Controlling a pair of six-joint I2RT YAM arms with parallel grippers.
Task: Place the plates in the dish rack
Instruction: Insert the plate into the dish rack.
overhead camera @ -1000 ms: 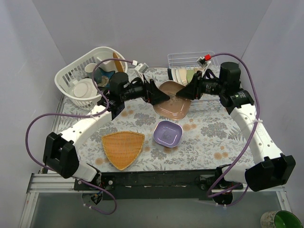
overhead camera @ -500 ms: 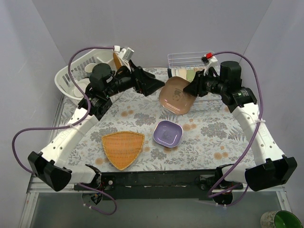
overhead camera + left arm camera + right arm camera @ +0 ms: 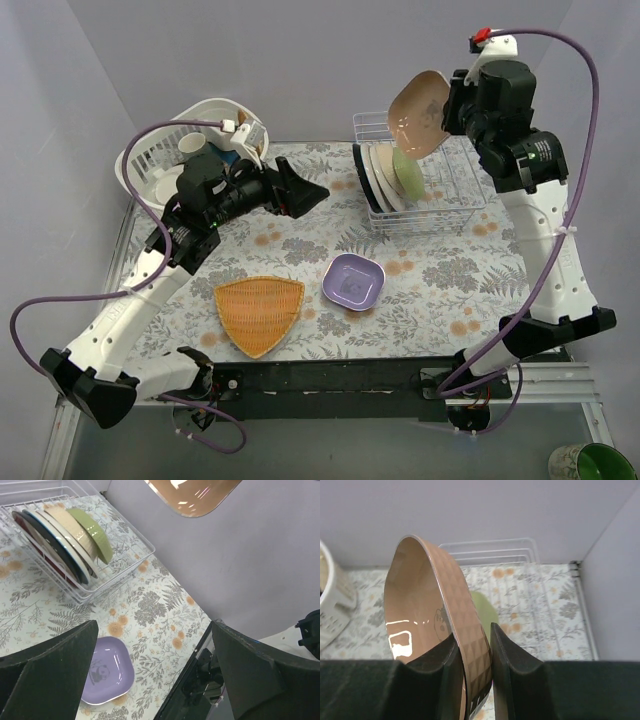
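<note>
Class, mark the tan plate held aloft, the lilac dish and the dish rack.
tan plate (image 3: 419, 113), top external view, inner face.
lilac dish (image 3: 353, 281), top external view, centre.
dish rack (image 3: 455, 187), top external view, empty right half.

We are looking at a table (image 3: 450, 290) crowding up: the dish rack (image 3: 455, 190) at one o'clock is carrying upright plates (image 3: 380, 175) in its left slots, while its right slots are lying open under the raised tan dish (image 3: 420, 112). The left gripper (image 3: 310, 190), jaws wide, is blocking eleven o'clock beside the rack; the lilac dish (image 3: 353, 280) and orange tray (image 3: 258, 312) are occupying six and seven.
</note>
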